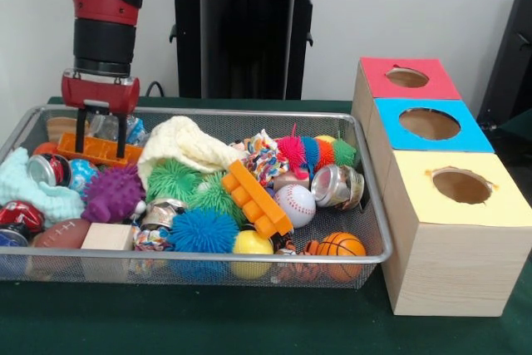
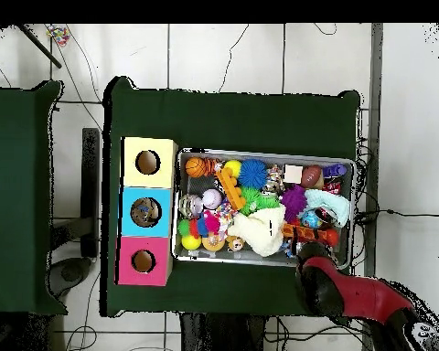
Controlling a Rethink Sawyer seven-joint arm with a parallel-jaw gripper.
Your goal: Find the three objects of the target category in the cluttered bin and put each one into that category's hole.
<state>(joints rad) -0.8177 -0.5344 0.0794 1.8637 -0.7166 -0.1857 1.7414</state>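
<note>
Front view shows the gripper (image 1: 100, 130) lowered into the far left corner of the bin (image 1: 370, 205). Its two black fingers (image 1: 81, 129) are spread and stand over an orange brick (image 1: 93, 150), touching or almost touching it; I cannot tell if they squeeze it. A second orange brick (image 1: 256, 199) lies tilted in the middle of the bin, beside a baseball (image 1: 295, 204). Along the near edge lie a blue spiky ball (image 1: 203, 231), a yellow ball (image 1: 252, 244), a basketball (image 1: 342, 245), a wood block (image 1: 107, 237) and a football (image 1: 60, 233). A purple spiky ball (image 1: 112, 194) sits near the left edge, and a cream cloth (image 1: 187, 145) is heaped near the far edge. Three boxes stand in a row just beside the right edge of the bin, each with a round hole in its top: red box (image 1: 407, 78), blue box (image 1: 430, 124), yellow box (image 1: 461, 186).

Overhead view shows the arm (image 2: 356, 292) reaching over the bottom right corner of the bin (image 2: 264, 153); it hides the gripper. The boxes stand along the left edge of the bin, the yellow box (image 2: 148, 163) on top, the blue box (image 2: 145, 212) in the middle, the red box (image 2: 143, 261) at the bottom. The cloth (image 2: 260, 230) lies by the bottom edge.
</note>
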